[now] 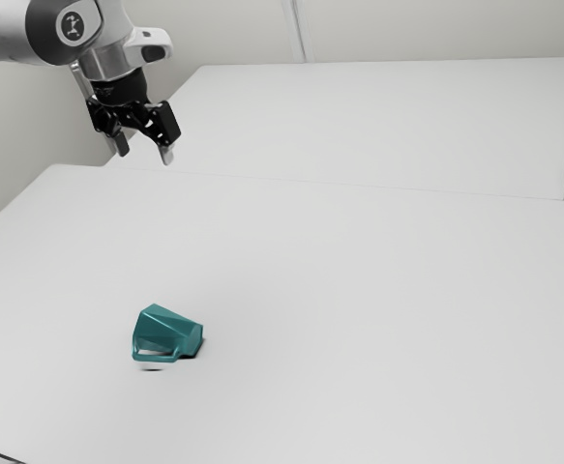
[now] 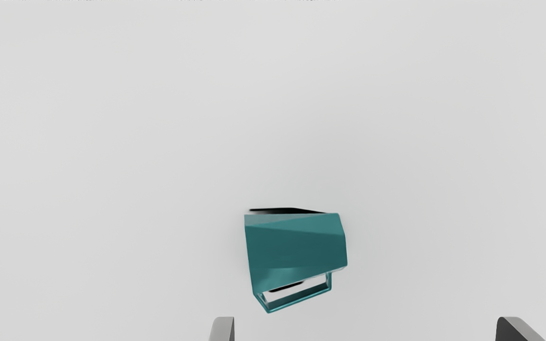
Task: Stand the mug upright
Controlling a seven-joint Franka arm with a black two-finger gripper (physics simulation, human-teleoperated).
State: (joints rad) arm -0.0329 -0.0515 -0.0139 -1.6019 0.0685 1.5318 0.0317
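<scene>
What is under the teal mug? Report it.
White tabletop and dark shadow show beside the teal mug and through its handle. Its body covers whatever lies directly beneath, so that can't be seen.

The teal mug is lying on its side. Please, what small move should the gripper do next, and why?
Probably ease the open gripper down toward the mug, centring on it: the exterior view shows it well above the table, and the wrist view shows the mug nearer one fingertip than the other.
</scene>
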